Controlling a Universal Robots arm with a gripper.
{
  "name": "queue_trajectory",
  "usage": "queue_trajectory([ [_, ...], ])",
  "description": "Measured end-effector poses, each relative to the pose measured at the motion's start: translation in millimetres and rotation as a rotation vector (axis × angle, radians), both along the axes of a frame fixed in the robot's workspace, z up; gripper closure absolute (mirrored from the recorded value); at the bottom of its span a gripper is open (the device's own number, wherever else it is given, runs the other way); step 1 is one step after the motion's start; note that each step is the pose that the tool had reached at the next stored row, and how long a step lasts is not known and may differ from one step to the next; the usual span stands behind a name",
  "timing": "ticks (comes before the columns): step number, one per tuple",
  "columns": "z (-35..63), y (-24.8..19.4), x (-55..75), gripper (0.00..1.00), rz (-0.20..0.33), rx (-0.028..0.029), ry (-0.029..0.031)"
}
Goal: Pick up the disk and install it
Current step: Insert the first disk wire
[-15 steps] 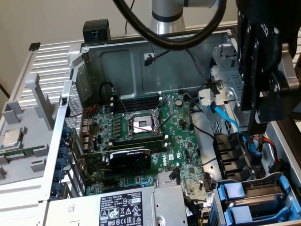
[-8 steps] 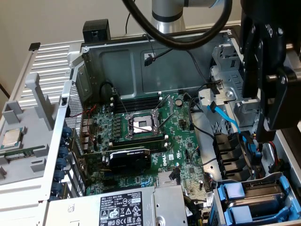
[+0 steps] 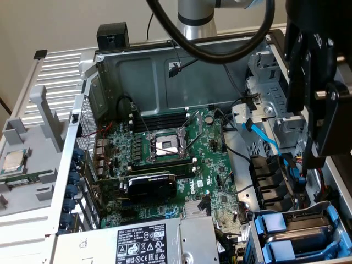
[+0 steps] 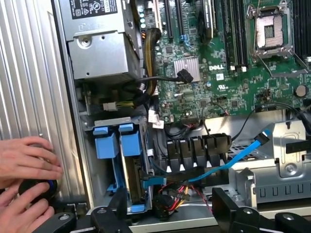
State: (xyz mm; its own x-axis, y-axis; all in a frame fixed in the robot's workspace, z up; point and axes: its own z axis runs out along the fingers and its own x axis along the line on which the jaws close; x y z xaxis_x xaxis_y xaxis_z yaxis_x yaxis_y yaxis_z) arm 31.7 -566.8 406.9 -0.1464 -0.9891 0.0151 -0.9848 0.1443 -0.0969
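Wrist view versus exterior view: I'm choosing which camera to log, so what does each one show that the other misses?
Wrist view adds: a person's hands on the ribbed metal beside the case, and the gripper with its fingers spread wide. Exterior view adds: a loose processor chip lying outside the case, and a thick black cable looping overhead. Shared: the power supply, the processor socket, the blue cable and the blue frames in the drive bay.
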Motion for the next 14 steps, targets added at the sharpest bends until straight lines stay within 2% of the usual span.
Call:
queue_trajectory([
  [1, -0.4, -0.1, 0.7, 0.21, -0.003, 0.0032, 0.0000],
  [7, -2.8, 0.0, 2.1, 0.21, -0.039, 0.0395, -0.0036],
  [9, -3.4, 0.1, 2.3, 0.21, -0.055, 0.0423, -0.0062],
  [11, -3.4, 0.0, 2.5, 0.21, -0.067, 0.0423, -0.0131],
  [14, -3.5, 0.1, 2.4, 0.21, -0.084, 0.0428, -0.0295],
])
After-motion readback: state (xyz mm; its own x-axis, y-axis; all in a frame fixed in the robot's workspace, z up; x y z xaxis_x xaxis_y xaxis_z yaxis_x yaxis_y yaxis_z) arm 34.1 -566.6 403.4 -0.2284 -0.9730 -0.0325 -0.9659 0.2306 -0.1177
